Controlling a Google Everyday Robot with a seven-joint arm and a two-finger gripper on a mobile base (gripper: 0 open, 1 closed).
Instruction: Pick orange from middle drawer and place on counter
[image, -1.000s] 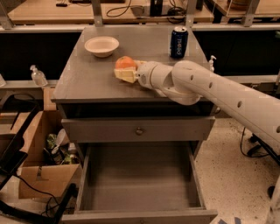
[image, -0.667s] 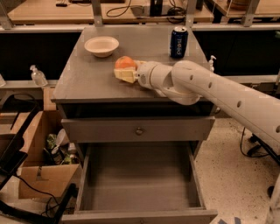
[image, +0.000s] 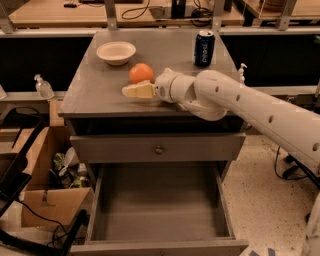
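The orange (image: 141, 73) sits on the grey counter (image: 95, 95), left of its middle. My gripper (image: 131, 84) is low over the counter, reaching in from the right. Its near cream finger (image: 138, 91) lies just in front of the orange; the far finger is hidden behind the fruit. The gripper looks open, and the orange rests on the counter between the fingers. The middle drawer (image: 160, 200) is pulled out below, and its grey floor is bare.
A white bowl (image: 116, 52) stands at the counter's back left and a blue can (image: 204, 48) at the back right. A shut drawer front with a knob (image: 159, 149) is above the open drawer. Cardboard boxes (image: 45, 200) and clutter lie on the floor at left.
The near finger has drawn away from the orange toward the counter's front, so the whole fruit now shows. The arm has barely moved.
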